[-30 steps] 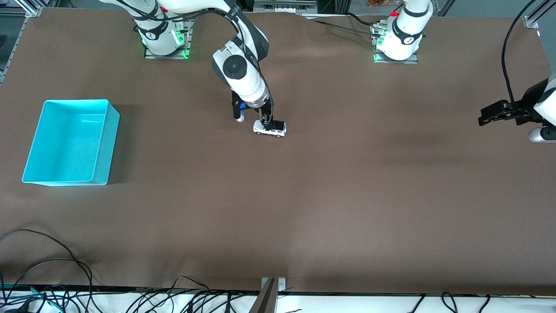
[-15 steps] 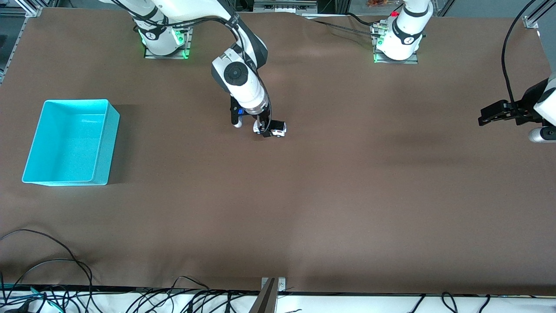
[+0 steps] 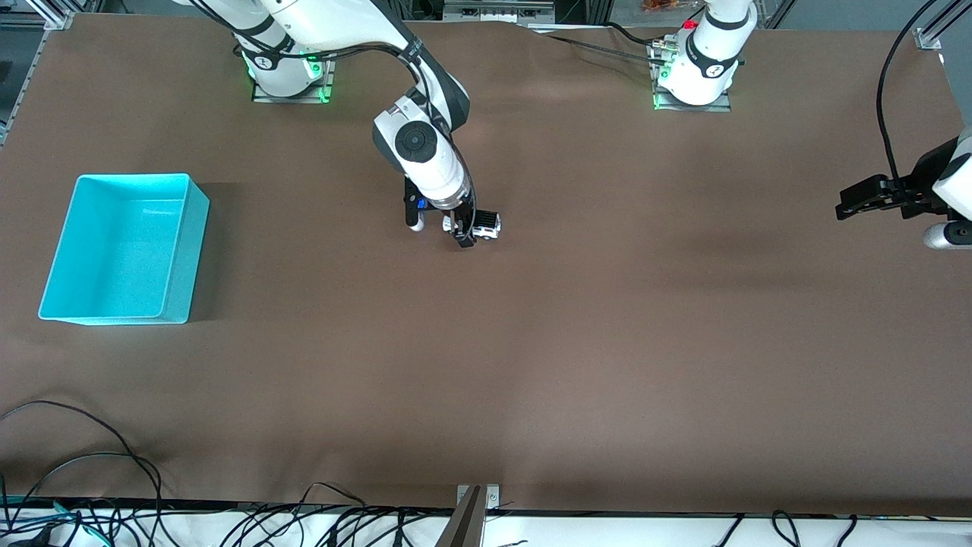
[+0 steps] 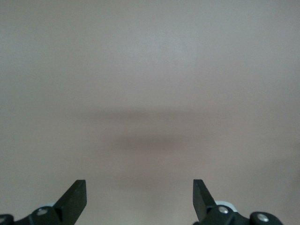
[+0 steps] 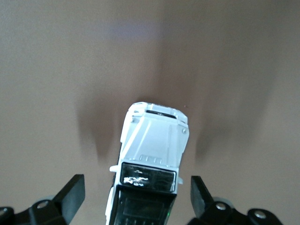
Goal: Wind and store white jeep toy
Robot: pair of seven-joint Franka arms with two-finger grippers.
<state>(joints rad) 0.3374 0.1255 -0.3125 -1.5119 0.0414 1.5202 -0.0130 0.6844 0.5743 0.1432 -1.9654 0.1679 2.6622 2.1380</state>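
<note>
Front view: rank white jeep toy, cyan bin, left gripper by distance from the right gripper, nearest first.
1. white jeep toy: on the table mid-table, between the open jaws of the right gripper.
2. cyan bin: toward the right arm's end of the table.
3. left gripper: open, over the left arm's end, waiting.

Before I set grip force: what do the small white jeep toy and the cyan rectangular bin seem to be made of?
The small white jeep toy, between the right gripper's open fingers, looks like hard painted metal or plastic: smooth glossy bonnet, crisp edges. The cyan rectangular bin, at the right arm's end of the table, looks like thin moulded plastic: uniform colour, slight sheen. The left gripper waits open.
</note>
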